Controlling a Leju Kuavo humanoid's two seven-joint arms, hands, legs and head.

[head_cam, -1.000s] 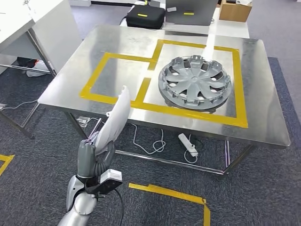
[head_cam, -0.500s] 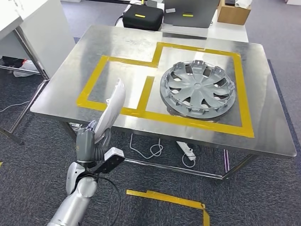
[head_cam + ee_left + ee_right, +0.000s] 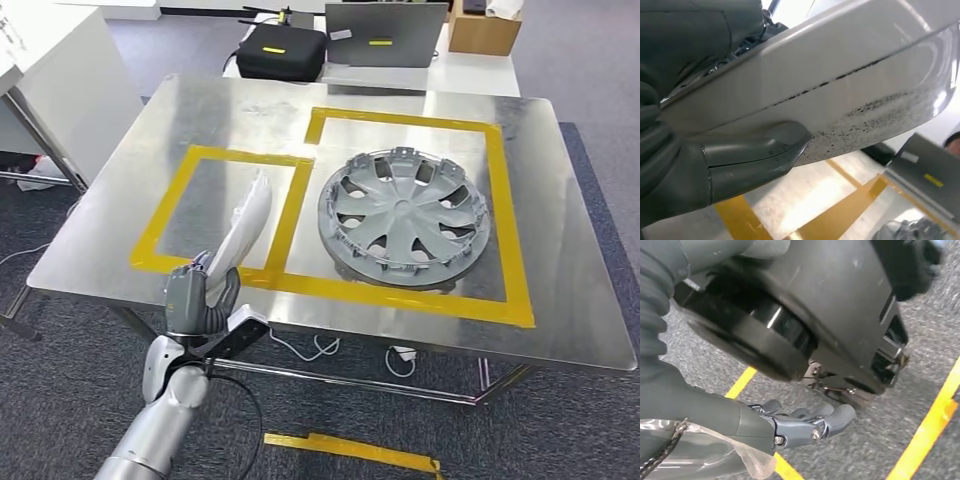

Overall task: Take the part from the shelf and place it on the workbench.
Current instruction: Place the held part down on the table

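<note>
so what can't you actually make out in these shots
- White part: its lower end is hidden inside the left hand in the head view; in the left wrist view the picture's edges cut off only the far end.
- Hubcap: its underside and contact with the workbench can't be seen from above.
- Right hand: the fingers are extended and holding nothing; the floor tape beyond is blurred.
- Shelf: cannot be located.

You see the part (image 3: 247,228), a long, curved white shell, glossy and speckled with dark flecks near one edge, standing tilted up out of the left hand (image 3: 192,302), which grips its lower end above the workbench's (image 3: 362,100) near edge.
</note>
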